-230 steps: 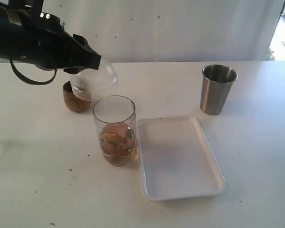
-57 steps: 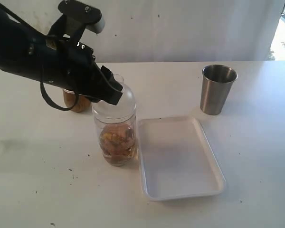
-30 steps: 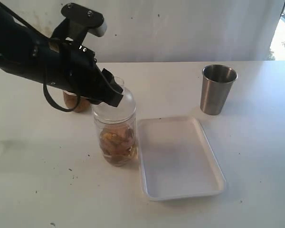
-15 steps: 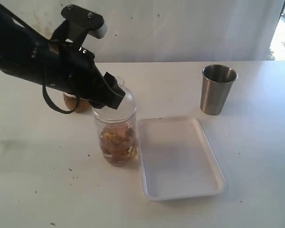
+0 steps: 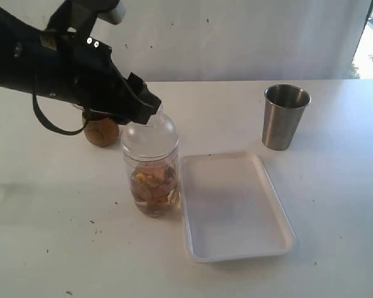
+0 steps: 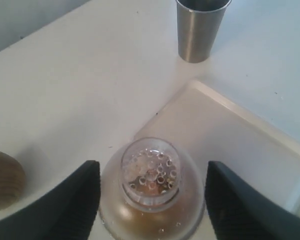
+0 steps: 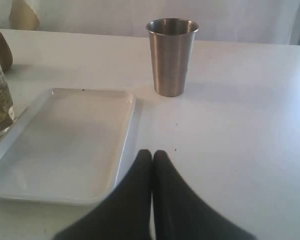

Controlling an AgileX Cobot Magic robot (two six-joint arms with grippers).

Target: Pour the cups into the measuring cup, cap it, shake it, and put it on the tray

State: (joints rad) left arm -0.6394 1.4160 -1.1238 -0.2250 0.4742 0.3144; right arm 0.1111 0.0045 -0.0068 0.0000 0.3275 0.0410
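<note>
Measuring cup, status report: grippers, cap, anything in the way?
Left gripper open, jaws astride the cap. Right gripper shut, empty. Cap seated on measuring cup, beside the tray. Tray bare, nothing in the way.

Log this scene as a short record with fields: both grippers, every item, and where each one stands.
left gripper: open, fingers on either side of the cap
right gripper: shut, empty, low over the table near the tray
measuring cup: upright, brownish contents in its lower half, beside the tray's left edge
cap: seated on the measuring cup
tray: flat on the table, nothing on it
wooden cup: upright, behind the measuring cup
steel tumbler: upright, beyond the tray's far right corner
</note>
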